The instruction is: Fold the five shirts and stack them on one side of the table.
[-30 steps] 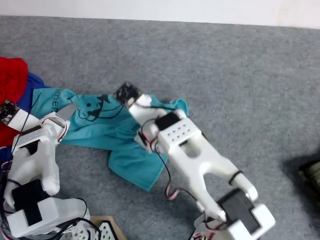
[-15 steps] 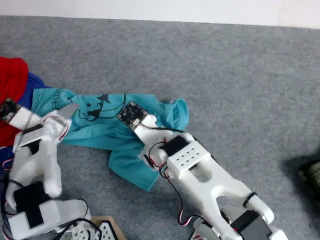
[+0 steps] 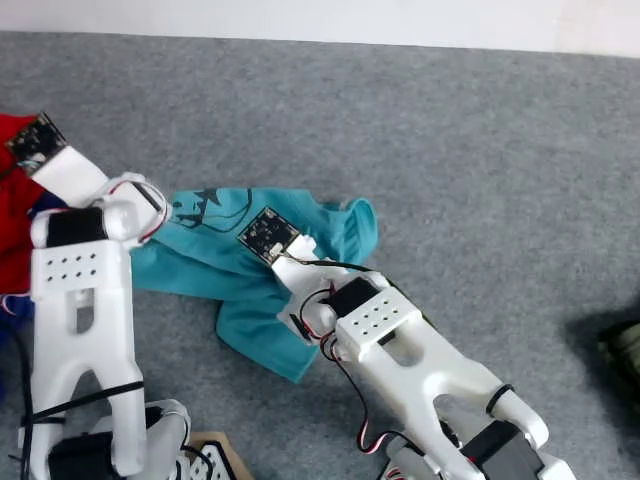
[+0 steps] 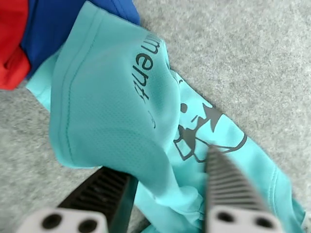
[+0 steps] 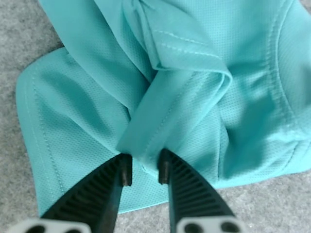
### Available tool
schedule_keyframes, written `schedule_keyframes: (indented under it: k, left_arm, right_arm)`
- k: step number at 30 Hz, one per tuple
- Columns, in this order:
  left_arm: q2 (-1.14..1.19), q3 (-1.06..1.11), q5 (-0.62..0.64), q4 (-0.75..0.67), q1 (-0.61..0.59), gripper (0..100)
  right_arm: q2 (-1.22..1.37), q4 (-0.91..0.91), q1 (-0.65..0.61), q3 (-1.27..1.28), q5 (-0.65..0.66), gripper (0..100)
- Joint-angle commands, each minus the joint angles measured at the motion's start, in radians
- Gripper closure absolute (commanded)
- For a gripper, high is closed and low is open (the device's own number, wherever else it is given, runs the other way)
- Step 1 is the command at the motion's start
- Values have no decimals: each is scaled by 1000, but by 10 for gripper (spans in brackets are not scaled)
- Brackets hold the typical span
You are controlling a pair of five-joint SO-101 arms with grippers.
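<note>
right gripper (image 5: 144,173) pinches teal shirt (image 5: 209,63) fold — left gripper (image 4: 167,162) jaws wide, same shirt between.

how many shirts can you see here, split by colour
teal shirt: 1
blue shirt: 1
red shirt: 1
total: 3 in sight; blue and red lie bunched together, so more could be hidden there
</note>
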Motion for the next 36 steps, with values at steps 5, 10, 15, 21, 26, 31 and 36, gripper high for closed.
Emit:
schedule_keyframes:
  k: [5, 10, 15, 21, 26, 31, 36]
  left_arm:
    - [202, -94, -187, 20, -232, 991]
    - [331, -94, -379, -49, -354, 986]
    - [372, -94, -497, -123, -325, 986]
    - [375, -76, -555, -129, -211, 986]
    - [377, -56, -554, -132, -189, 986]
    - [377, -24, -555, -132, -168, 986]
    - [377, 5, -551, -170, -168, 986]
  right_arm:
    - [-45, -13, 15, -4, -9, 911]
    - [-45, -13, 15, -7, -11, 909]
    - [-45, -13, 16, -7, -64, 909]
    - [-47, -8, 16, -8, -74, 904]
    - [-113, -8, 5, -10, -120, 764]
    - [-228, -13, 2, -8, -157, 728]
    - [-176, -42, 119, -10, -158, 728]
